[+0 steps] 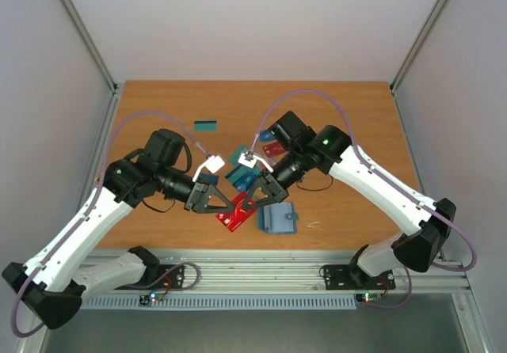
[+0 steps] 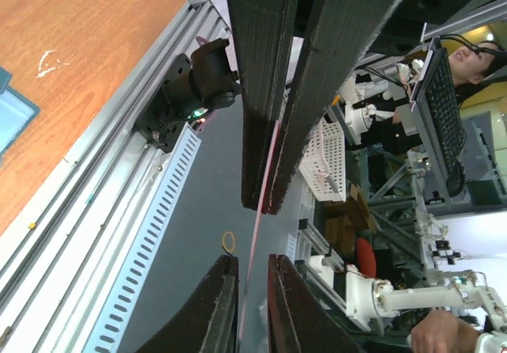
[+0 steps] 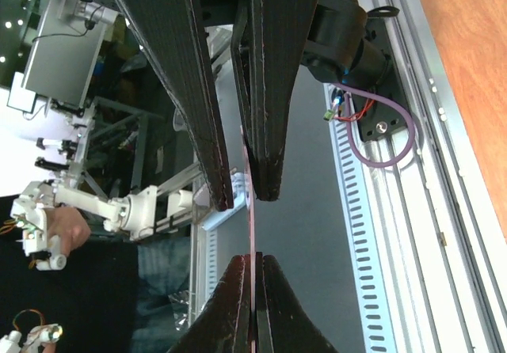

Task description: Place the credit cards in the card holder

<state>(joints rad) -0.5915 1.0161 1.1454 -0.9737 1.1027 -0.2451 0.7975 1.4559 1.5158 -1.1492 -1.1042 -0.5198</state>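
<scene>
White arms [image 1: 79, 242], black joints [image 1: 162, 151], lilac cables [image 1: 309, 93]

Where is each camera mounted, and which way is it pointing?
Top external: fixed above and behind the arms, looking down at the table; the left arm and right arm show, bases at the bottom.
Left wrist: on the left arm, looking along its own fingers, over the table's near edge, at the right arm's base.
Right wrist: on the right arm, looking along its own fingers at the left arm's base.
Shared: all three show the red card; both wrist views see it edge-on.
</scene>
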